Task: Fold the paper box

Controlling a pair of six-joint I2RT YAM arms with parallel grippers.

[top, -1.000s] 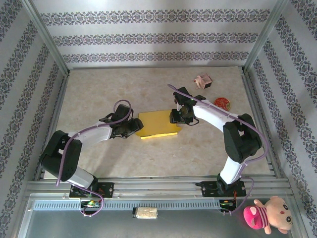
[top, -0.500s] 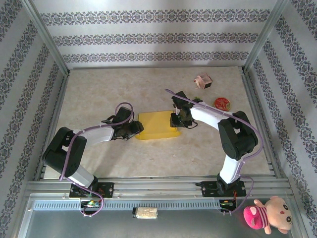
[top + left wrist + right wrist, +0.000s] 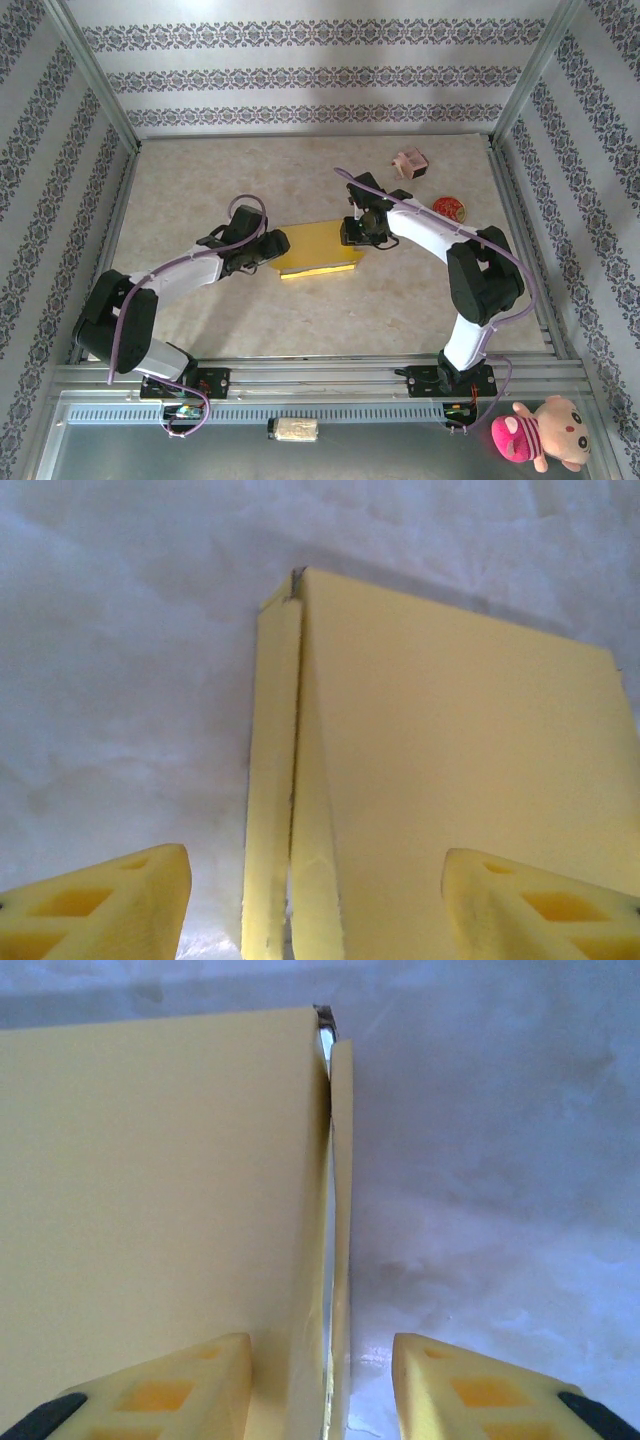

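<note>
The paper box (image 3: 318, 248) lies flat and yellow in the middle of the table. My left gripper (image 3: 270, 247) is at its left end, my right gripper (image 3: 350, 233) at its right end. In the left wrist view the left gripper (image 3: 315, 915) is open, its fingers (image 3: 110, 905) wide apart astride the box's (image 3: 450, 760) narrow side flap. In the right wrist view the right gripper (image 3: 320, 1390) is open too. One of its fingers (image 3: 160, 1390) is over the box's (image 3: 150, 1180) top face, the other stands clear of the thin side flap, on the table side.
A small pink box-like item (image 3: 410, 163) and a red round disc (image 3: 449, 208) lie at the back right of the table. Metal frame rails border the table on both sides. A plush toy (image 3: 540, 432) sits below the near rail.
The left gripper's jaws have spread wider at the box's left end. Both grippers and the box shifted slightly; the right gripper stays at the right end.
</note>
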